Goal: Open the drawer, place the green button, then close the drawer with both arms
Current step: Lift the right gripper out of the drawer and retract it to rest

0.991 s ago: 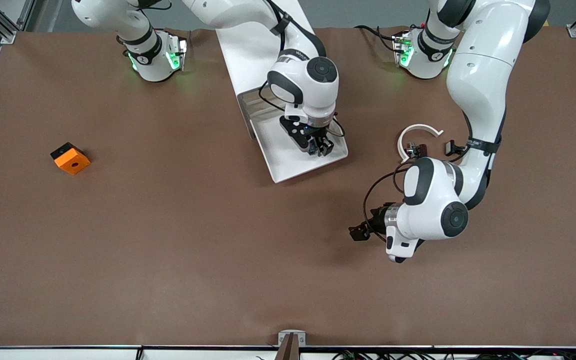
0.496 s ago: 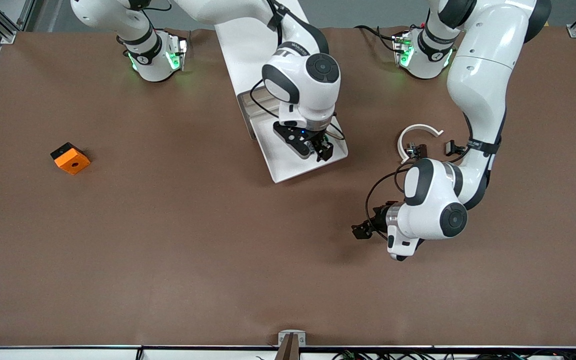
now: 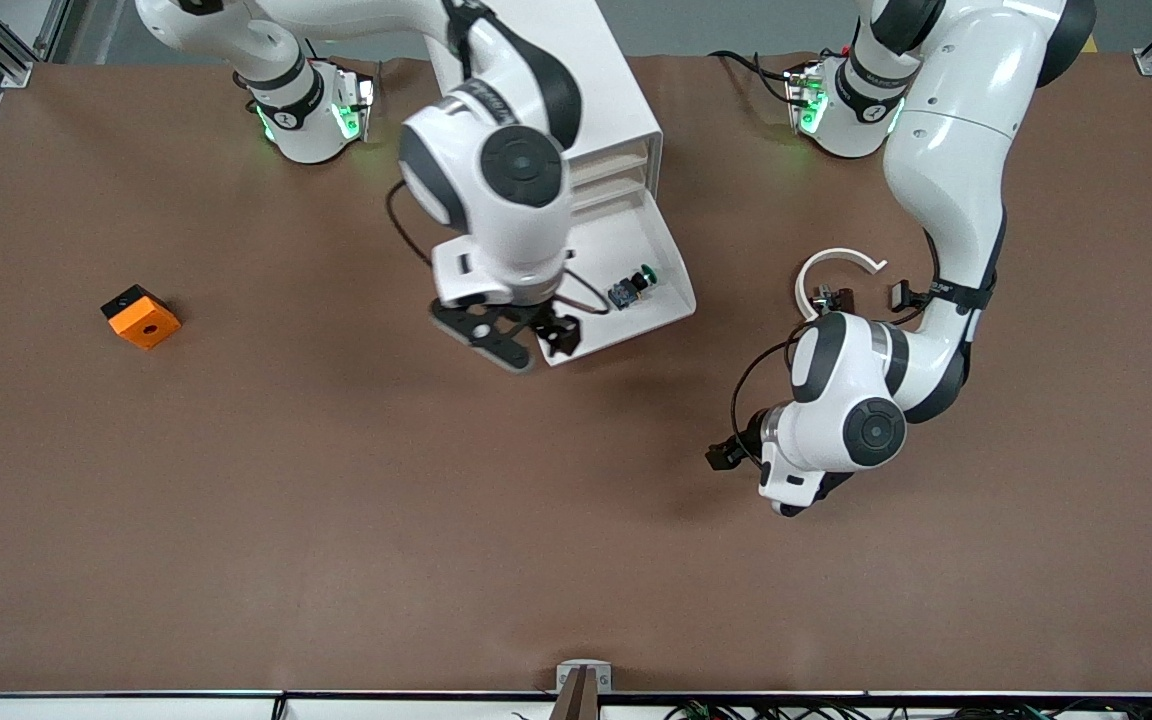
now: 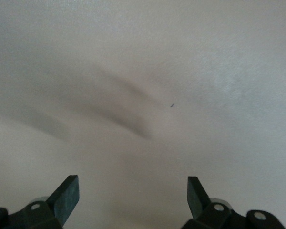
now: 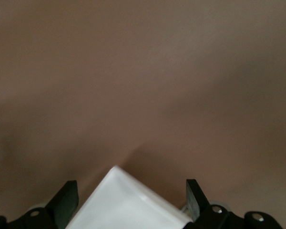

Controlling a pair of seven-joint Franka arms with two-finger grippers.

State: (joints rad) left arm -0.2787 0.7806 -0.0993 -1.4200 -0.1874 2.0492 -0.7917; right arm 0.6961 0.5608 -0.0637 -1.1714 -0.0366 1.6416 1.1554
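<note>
The white drawer [image 3: 626, 333] stands pulled out of the white cabinet [image 3: 601, 90] toward the front camera. In it lies the button [image 3: 633, 284], green cap, black middle and bluish base, with nothing touching it. My right gripper [image 3: 531, 345] hangs open and empty over the drawer's front corner at the right arm's end. In the right wrist view that white drawer corner [image 5: 128, 207] shows between the right gripper's [image 5: 131, 188] fingers. My left gripper [image 3: 721, 457] is open and empty, low over bare table toward the left arm's end. The left wrist view shows only table below the left gripper [image 4: 132, 183].
An orange block with a round hole [image 3: 140, 316] lies toward the right arm's end of the table. A white curved ring piece [image 3: 836, 265] and small black parts [image 3: 833, 297] lie beside the left arm's elbow.
The right gripper opened inside the drawer, let go of the button, then rose and moved to the drawer's front corner. The left arm shifted only slightly.
</note>
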